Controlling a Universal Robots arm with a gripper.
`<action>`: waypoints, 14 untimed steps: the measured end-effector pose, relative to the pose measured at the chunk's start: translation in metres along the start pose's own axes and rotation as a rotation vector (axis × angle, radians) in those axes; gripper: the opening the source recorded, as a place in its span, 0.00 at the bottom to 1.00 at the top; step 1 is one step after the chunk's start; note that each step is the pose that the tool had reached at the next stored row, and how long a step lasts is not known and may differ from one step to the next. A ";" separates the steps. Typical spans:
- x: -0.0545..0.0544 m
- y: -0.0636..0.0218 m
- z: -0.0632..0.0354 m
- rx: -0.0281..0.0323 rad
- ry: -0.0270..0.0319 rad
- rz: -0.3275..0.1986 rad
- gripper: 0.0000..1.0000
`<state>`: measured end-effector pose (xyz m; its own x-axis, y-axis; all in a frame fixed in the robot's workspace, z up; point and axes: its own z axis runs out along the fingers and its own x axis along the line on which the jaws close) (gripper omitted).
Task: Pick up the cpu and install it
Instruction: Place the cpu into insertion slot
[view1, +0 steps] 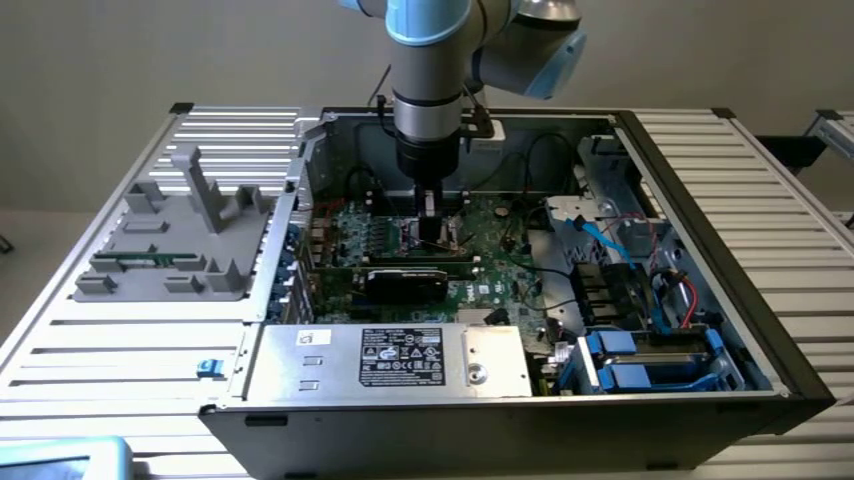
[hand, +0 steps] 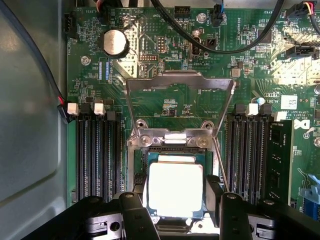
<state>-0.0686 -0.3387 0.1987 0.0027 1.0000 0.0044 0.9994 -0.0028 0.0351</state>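
Observation:
The cpu (hand: 176, 189), a square chip with a shiny silver top and a thin green edge, sits between my two black fingers (hand: 136, 210). My gripper (hand: 176, 197) is shut on its two opposite sides. It hangs right over the motherboard socket (hand: 172, 145), whose metal load plate (hand: 180, 82) is flipped up and open. In the exterior view my gripper (view1: 435, 236) points straight down into the open computer case, low over the green motherboard (view1: 507, 260); the chip itself is too small to make out there.
Black memory slots (hand: 97, 150) flank the socket on both sides. Black cables (hand: 225, 47) cross the board beyond the load plate. A black card (view1: 407, 280) lies just in front of the socket, the power supply (view1: 387, 355) nearer still. A grey parts tray (view1: 174, 240) stands outside the case.

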 end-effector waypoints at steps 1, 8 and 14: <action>0.000 -0.0002 0.0001 -0.0005 0.0003 0.000 0.55; 0.000 -0.0015 0.0004 -0.0073 0.0023 0.000 0.55; 0.000 -0.0016 0.0016 -0.0087 0.0023 0.000 0.55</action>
<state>-0.0702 -0.3387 0.1970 0.0028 1.0000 0.0067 0.9990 -0.0031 0.0438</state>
